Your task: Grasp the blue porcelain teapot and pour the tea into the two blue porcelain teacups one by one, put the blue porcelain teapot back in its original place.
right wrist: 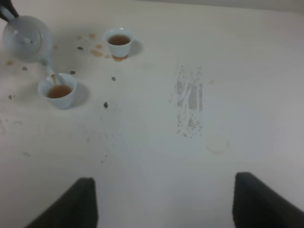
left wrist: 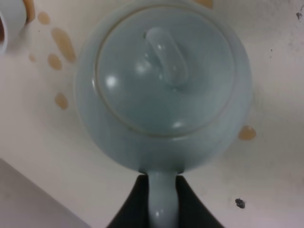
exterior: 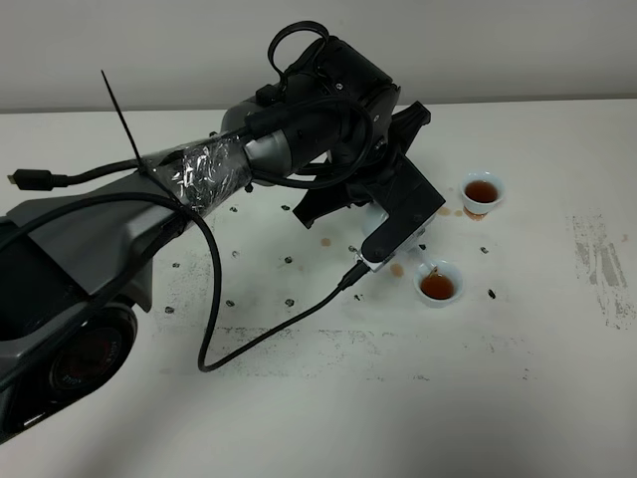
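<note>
My left jaws [left wrist: 161, 183] grip the thin loop handle of the blue porcelain teapot [left wrist: 164, 85], holding it tipped over the near teacup [right wrist: 58, 91]. A thin stream of tea [right wrist: 53, 78] runs from the spout into that cup. The far teacup [right wrist: 119, 42] stands apart, already holding tea. Brown drips [left wrist: 63, 43] mark the white table [right wrist: 156, 142]. My right jaws [right wrist: 164, 202] hang spread open and empty, well away.

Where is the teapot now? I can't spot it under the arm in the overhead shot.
The blue porcelain teapot hangs in the left gripper, held by its handle, its spout over the nearer teacup; the other teacup stands beyond.
</note>
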`<action>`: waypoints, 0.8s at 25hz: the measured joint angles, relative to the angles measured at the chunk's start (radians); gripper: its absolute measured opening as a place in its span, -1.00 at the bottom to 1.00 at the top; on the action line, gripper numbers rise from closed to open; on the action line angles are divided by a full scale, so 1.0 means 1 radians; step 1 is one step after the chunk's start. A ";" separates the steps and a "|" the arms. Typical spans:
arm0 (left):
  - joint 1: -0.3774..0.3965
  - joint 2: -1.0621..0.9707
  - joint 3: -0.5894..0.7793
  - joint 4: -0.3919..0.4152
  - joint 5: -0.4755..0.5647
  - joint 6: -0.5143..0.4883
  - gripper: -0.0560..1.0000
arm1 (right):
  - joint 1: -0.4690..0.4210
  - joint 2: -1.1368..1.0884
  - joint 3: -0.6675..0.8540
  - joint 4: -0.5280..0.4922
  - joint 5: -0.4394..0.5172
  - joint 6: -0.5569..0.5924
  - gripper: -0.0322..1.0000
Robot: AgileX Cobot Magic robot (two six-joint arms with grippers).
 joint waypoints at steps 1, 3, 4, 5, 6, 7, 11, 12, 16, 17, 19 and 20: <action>0.000 0.000 0.000 0.001 0.000 0.000 -0.89 | 0.000 0.000 0.000 0.000 0.000 0.000 0.18; 0.000 0.000 0.000 0.001 0.000 0.000 -0.89 | 0.000 0.000 0.000 0.000 0.000 0.000 0.18; 0.000 0.000 0.000 0.001 0.000 0.000 -0.89 | 0.000 0.000 0.000 0.000 0.000 0.000 0.18; 0.000 0.000 0.000 0.001 -0.001 0.000 -0.89 | 0.000 0.000 0.000 0.000 0.000 0.000 0.18; 0.000 -0.001 0.000 0.001 -0.001 0.000 -0.89 | 0.000 0.000 0.000 0.000 0.000 0.000 0.18; 0.000 -0.002 0.000 0.001 -0.001 0.000 -0.89 | 0.000 0.000 0.000 0.000 0.000 0.000 0.18; 0.000 -0.008 0.000 -0.003 -0.001 0.000 -0.89 | 0.000 0.000 0.000 0.000 0.000 0.000 0.18; 0.000 -0.009 0.000 -0.003 -0.001 0.000 -0.89 | 0.000 0.000 0.000 0.000 0.000 0.000 0.18; -0.002 -0.009 0.000 -0.003 -0.001 0.000 -0.89 | 0.000 0.000 0.000 0.000 0.000 0.000 0.18; -0.003 -0.009 0.000 -0.002 -0.001 0.000 -0.89 | 0.000 0.000 0.000 0.000 0.000 0.000 0.18; -0.010 -0.009 0.000 -0.002 -0.001 0.000 -0.89 | 0.000 0.000 0.000 0.000 0.000 0.000 0.18; -0.012 -0.009 0.000 -0.002 -0.001 0.000 -0.89 | 0.000 0.000 0.000 0.000 0.000 0.000 0.18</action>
